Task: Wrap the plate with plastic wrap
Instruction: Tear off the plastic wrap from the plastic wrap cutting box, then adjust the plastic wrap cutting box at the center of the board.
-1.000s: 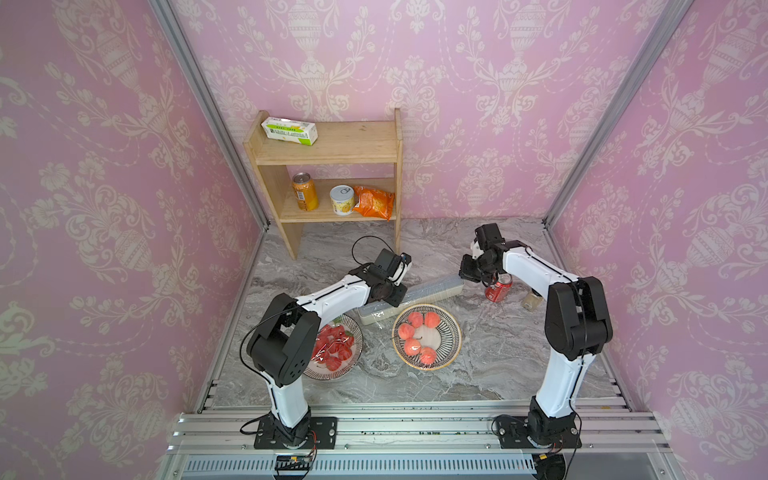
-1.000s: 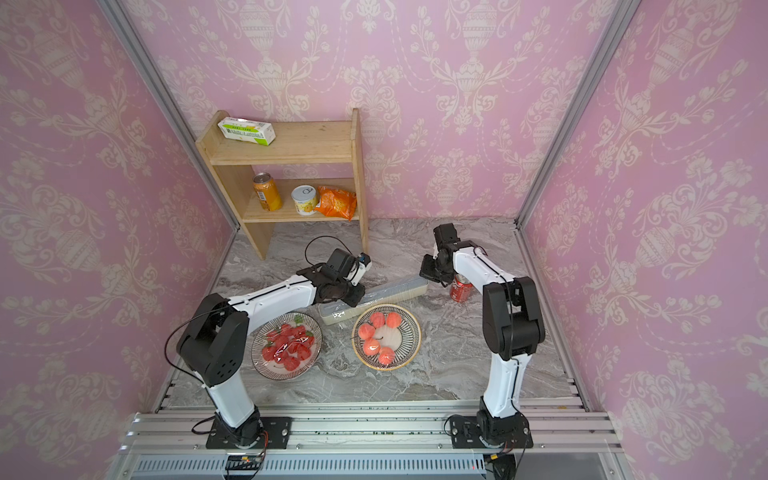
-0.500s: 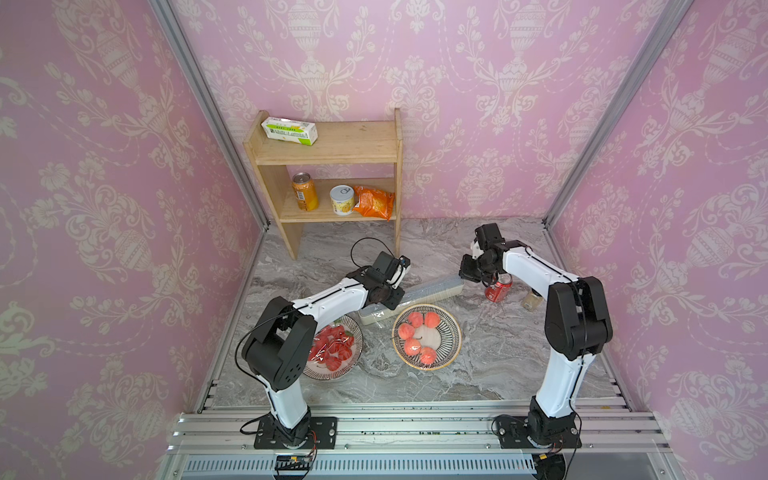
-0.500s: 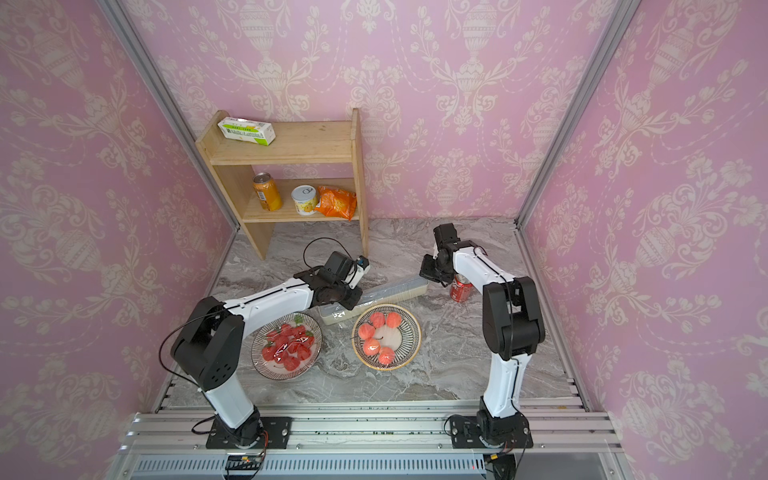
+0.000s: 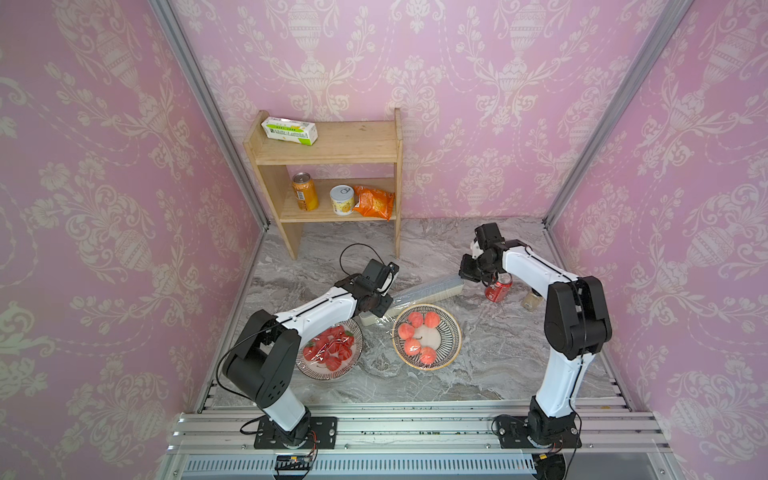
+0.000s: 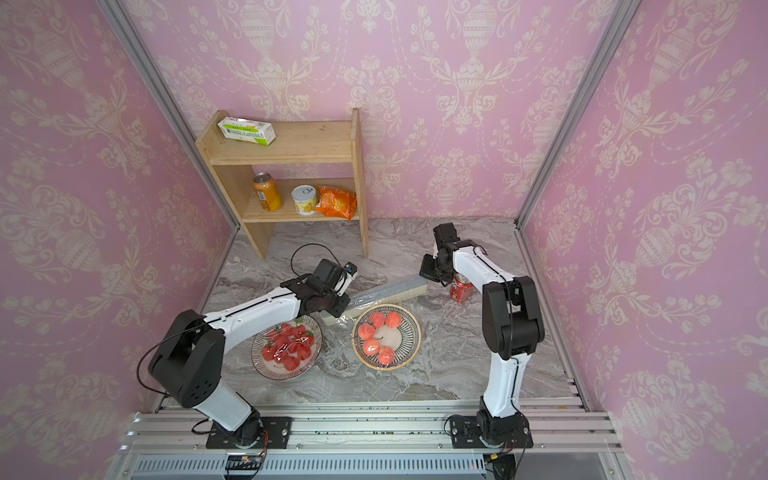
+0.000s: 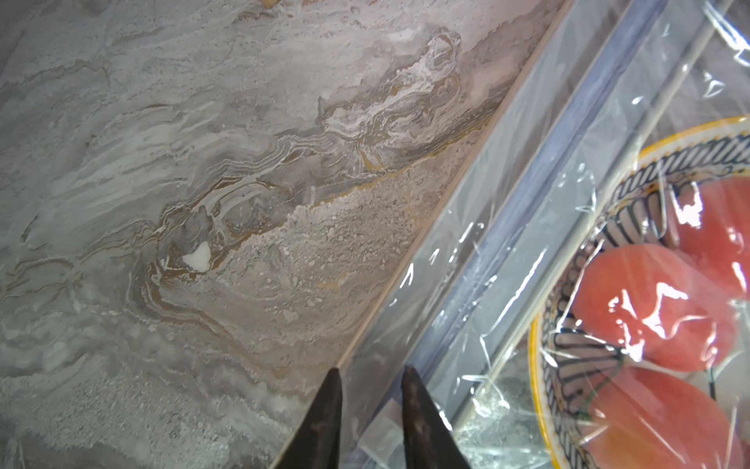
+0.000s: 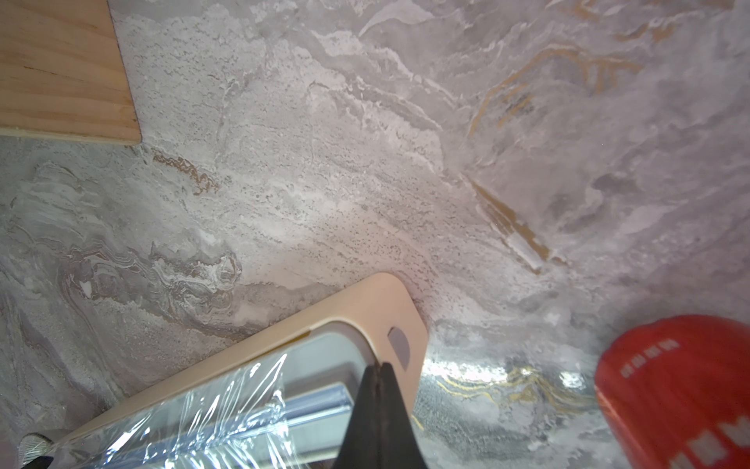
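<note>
Right now we see the left gripper (image 7: 369,375) at the near left end of the dispenser box (image 5: 428,289), jaws a little apart and clamping nothing we can make out. Our right gripper (image 8: 379,365) is fully closed and empty above the box's far right end, beside a red can (image 5: 498,289). The plastic wrap (image 7: 487,264) runs from the box over the plate (image 5: 454,340) of peaches (image 5: 406,331), which sits just beside the box on the tabletop (image 5: 498,353).

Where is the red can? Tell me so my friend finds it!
Start at the grey marble table. Follow the long cream wrap box to its end nearer the right arm; a red can stands on the table just past it. It is the only red can, and the orange can sits up on the shelf.
</note>
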`<control>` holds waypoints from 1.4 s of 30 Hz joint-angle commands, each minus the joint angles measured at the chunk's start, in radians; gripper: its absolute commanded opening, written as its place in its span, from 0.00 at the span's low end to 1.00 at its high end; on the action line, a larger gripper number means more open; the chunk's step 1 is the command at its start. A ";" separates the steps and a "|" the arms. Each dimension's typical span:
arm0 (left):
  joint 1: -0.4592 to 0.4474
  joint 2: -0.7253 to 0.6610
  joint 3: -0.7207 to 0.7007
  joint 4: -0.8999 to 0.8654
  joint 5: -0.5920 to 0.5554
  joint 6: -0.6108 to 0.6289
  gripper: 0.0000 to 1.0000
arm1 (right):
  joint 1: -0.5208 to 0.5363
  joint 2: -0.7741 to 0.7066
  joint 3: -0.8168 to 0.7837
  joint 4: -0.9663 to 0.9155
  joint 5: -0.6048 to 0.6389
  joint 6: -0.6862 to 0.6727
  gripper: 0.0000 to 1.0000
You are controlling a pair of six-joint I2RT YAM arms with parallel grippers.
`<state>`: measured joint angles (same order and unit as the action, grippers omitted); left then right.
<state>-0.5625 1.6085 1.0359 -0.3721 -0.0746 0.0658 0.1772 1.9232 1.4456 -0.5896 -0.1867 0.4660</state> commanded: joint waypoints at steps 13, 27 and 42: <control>0.078 -0.114 -0.095 -0.149 -0.138 -0.068 0.30 | -0.012 0.071 -0.008 -0.105 0.068 -0.020 0.03; 0.096 -0.349 -0.058 -0.328 0.131 -0.665 0.81 | -0.012 0.031 -0.001 -0.038 -0.039 -0.006 0.05; 0.088 -0.222 -0.268 0.236 0.391 -1.118 0.84 | -0.012 0.033 -0.008 -0.053 -0.037 -0.016 0.05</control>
<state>-0.4744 1.3525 0.7803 -0.2626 0.2752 -0.9806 0.1696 1.9282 1.4559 -0.5972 -0.2287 0.4660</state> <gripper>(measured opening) 0.839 0.054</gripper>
